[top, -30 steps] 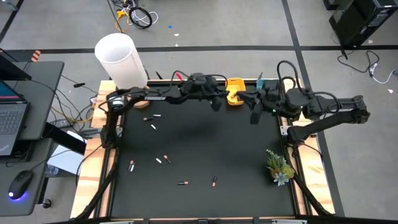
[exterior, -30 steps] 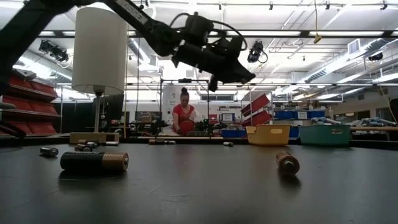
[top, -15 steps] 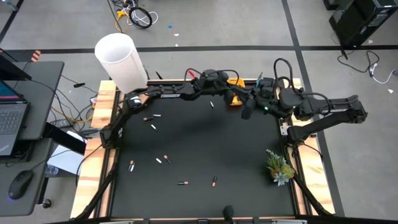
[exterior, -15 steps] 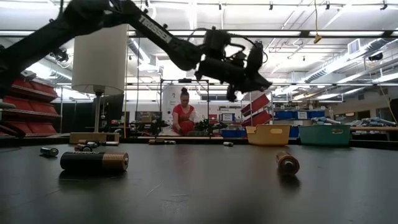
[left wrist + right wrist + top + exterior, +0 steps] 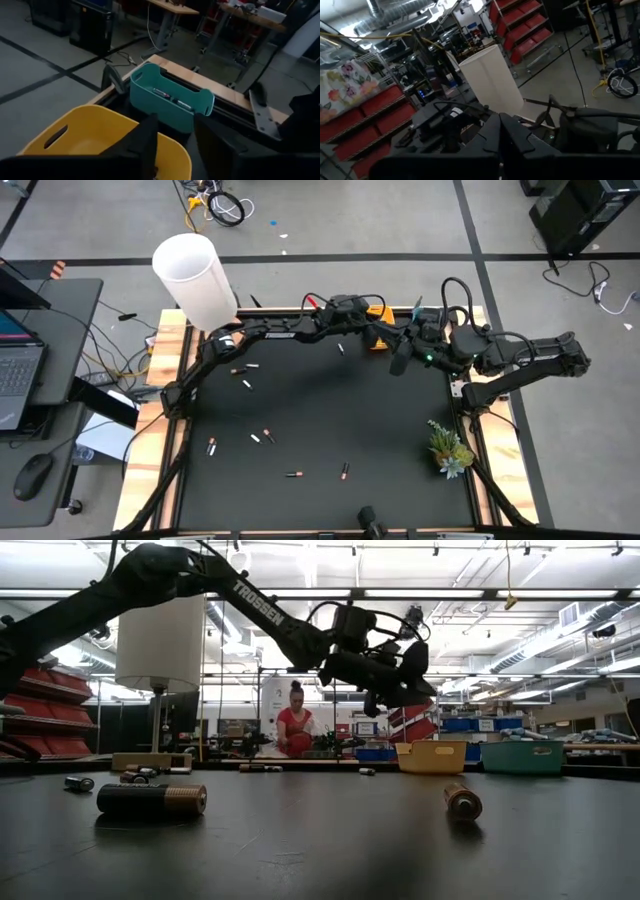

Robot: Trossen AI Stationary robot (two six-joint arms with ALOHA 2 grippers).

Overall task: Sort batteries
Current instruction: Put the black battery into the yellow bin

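Observation:
My left gripper hangs open at the table's far edge over the yellow tray; in the left wrist view I see nothing between its fingers. The teal tray stands just beyond the yellow one, with batteries lying inside it. Several more batteries lie loose on the black mat, such as one near the trays, one at the left and one toward the near edge. My right gripper is shut and empty, raised above the mat close to the trays.
A tall white cylinder stands at the far left corner. A small plant sits at the right edge. In the low view two batteries lie close to the camera, and a person is in the room beyond the table.
My left gripper has travelled along the far edge toward the table's right and sunk a little, ending over the yellow tray.

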